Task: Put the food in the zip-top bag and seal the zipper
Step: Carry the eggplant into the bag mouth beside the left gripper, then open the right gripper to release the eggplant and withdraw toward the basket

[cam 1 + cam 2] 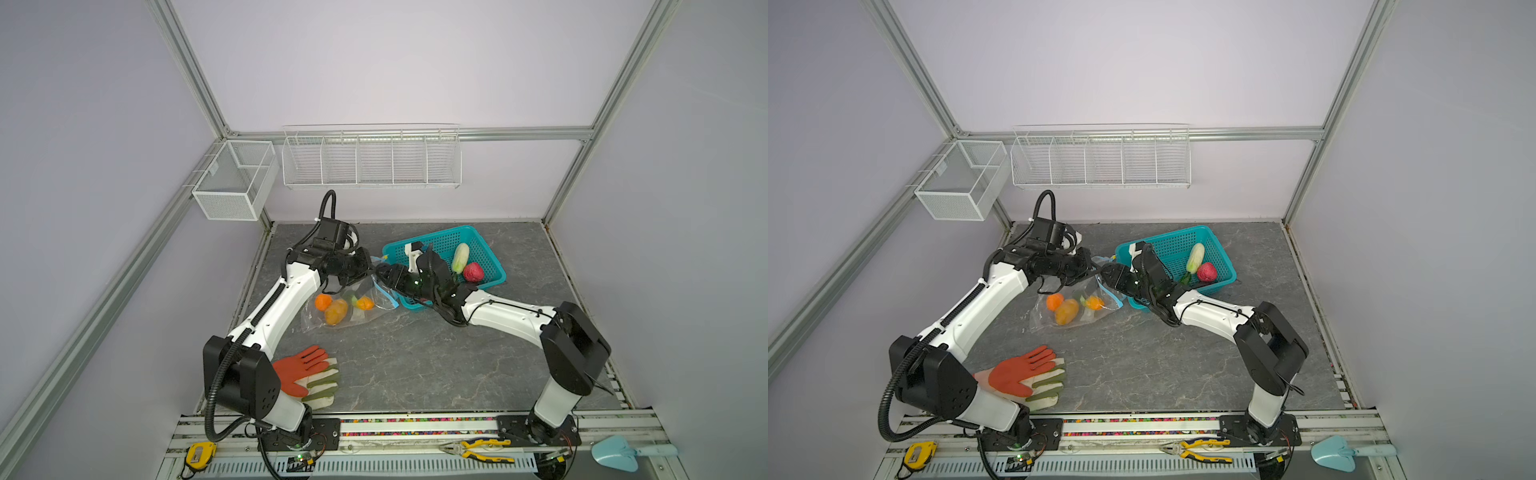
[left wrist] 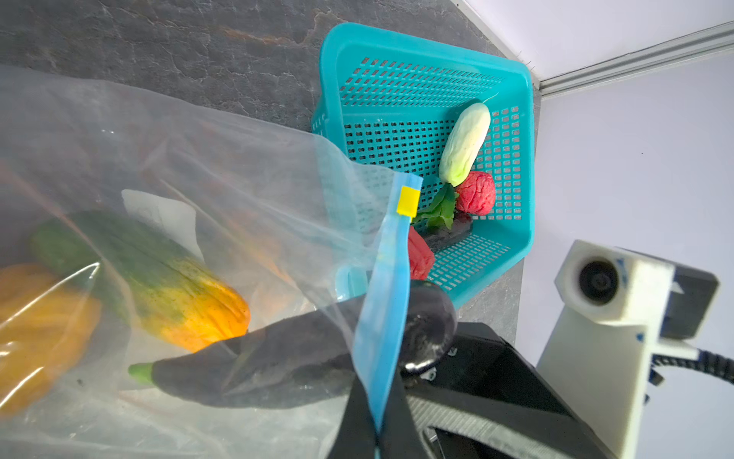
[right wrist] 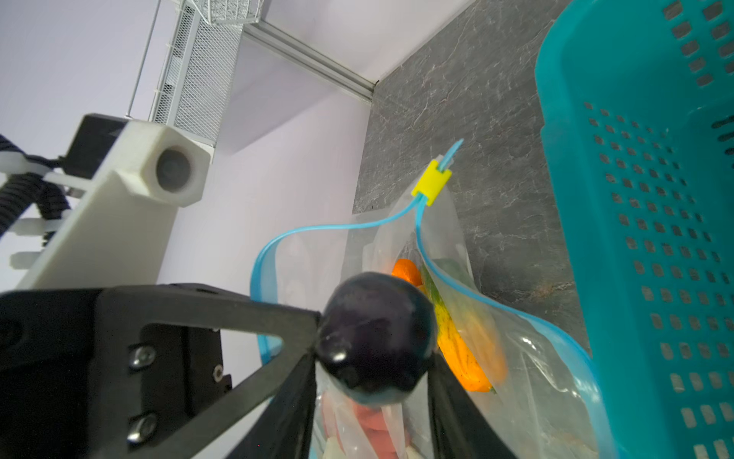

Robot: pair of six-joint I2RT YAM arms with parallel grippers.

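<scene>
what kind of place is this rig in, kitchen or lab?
Most likely a robot lab test cell, not a kitchen. An aluminium frame encloses the table. Pliers and a tape measure lie at the front. The food is toy vegetables in a teal basket and a clear zip bag.

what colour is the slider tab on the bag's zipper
Yellow. The slider tab shows best in the right wrist view, on the light-blue strip.

Teal perforated basket [image 1: 442, 241] at right rear of grey marbled tabletop [image 1: 415, 361], orange-and-green work gloves [image 1: 301, 370] stacked at front left, white wire divided rack [image 1: 372, 162] on back wall, white mesh box [image 1: 232, 183] on left frame, yellow tape measure [image 1: 200, 454], yellow-handled pliers [image 1: 478, 451] and light-blue trowel [image 1: 619, 453] along front rail.
</scene>
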